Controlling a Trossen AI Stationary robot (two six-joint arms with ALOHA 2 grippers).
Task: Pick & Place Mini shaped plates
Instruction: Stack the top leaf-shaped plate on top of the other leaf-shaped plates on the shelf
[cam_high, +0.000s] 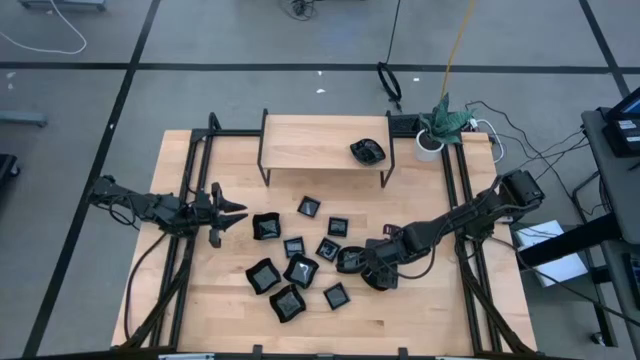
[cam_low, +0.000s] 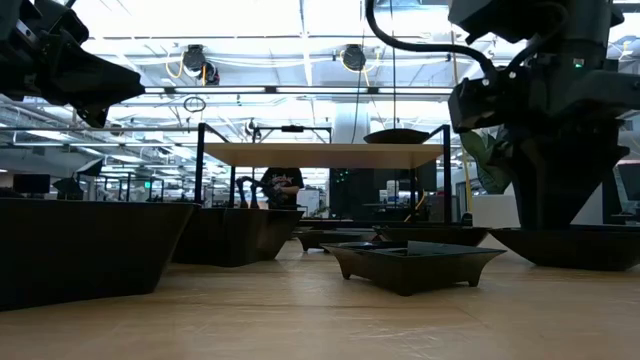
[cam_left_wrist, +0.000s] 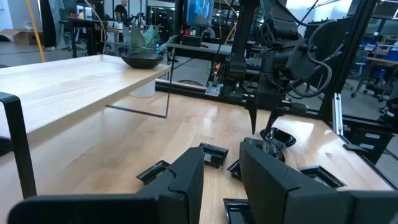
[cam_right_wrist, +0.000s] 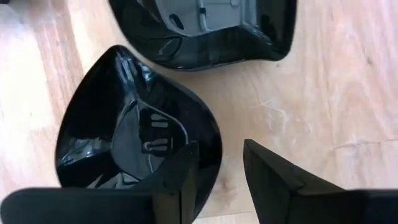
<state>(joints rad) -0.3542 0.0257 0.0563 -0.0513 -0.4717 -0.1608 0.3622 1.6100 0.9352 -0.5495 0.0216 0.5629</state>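
Note:
Several glossy black mini plates lie flat on the wooden table (cam_high: 420, 310), among them squares (cam_high: 310, 207) and larger ones (cam_high: 288, 302). One wavy-rimmed plate (cam_high: 368, 151) sits on the raised shelf. My right gripper (cam_high: 358, 262) is low over a roundish wavy plate (cam_right_wrist: 124, 137) and open. One finger (cam_right_wrist: 180, 174) stands over the dish's inside and the other finger (cam_right_wrist: 267, 174) outside its rim (cam_right_wrist: 214, 146). My left gripper (cam_high: 238, 210) hovers open near the table's left side, beside a square plate (cam_high: 267, 227). My right gripper straddles the wavy plate's rim from above, one finger inside and one outside. I cannot tell whether either finger touches it. The plate rests flat on the table.
A wooden shelf (cam_high: 325, 143) on black legs stands at the far middle. A second glossy plate (cam_right_wrist: 205, 31) lies close beyond the wavy one. A white cup with a green plant (cam_high: 440, 125) is at the far right corner. Bare wood shows along the near edge.

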